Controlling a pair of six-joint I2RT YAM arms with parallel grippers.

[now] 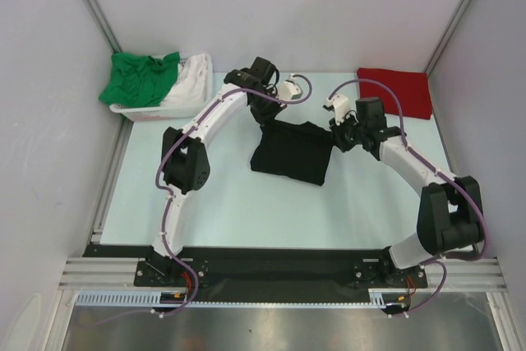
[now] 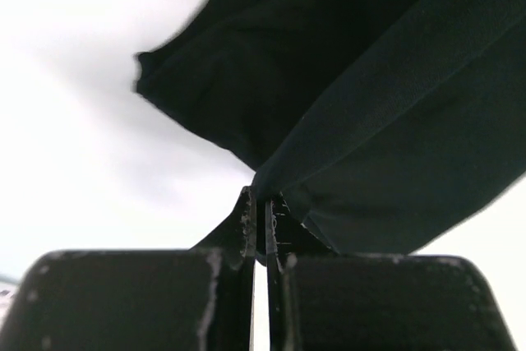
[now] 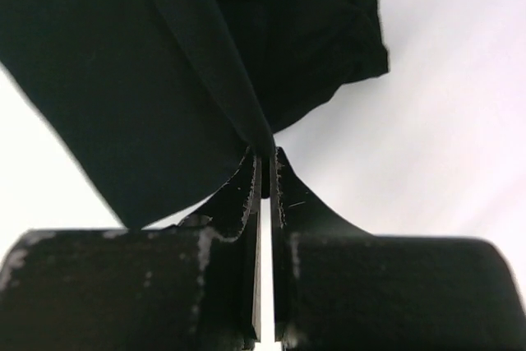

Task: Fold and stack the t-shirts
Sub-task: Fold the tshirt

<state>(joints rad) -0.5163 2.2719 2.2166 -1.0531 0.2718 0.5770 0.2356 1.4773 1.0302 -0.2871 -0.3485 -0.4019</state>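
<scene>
The black t-shirt (image 1: 292, 154) hangs between both grippers over the middle of the table. My left gripper (image 1: 267, 117) is shut on its far left corner; the wrist view shows the black cloth (image 2: 345, 104) pinched at the fingertips (image 2: 247, 203). My right gripper (image 1: 339, 136) is shut on its right corner, with the cloth (image 3: 148, 71) pinched between its fingertips (image 3: 250, 166). A folded red t-shirt (image 1: 398, 91) lies at the far right. The green t-shirt (image 1: 141, 77) and the white t-shirt (image 1: 187, 80) lie crumpled in the basket.
A white plastic basket (image 1: 138, 112) stands at the far left corner. Grey walls enclose the table on the left, back and right. The arm bases stand on a black rail (image 1: 279, 273) at the near edge.
</scene>
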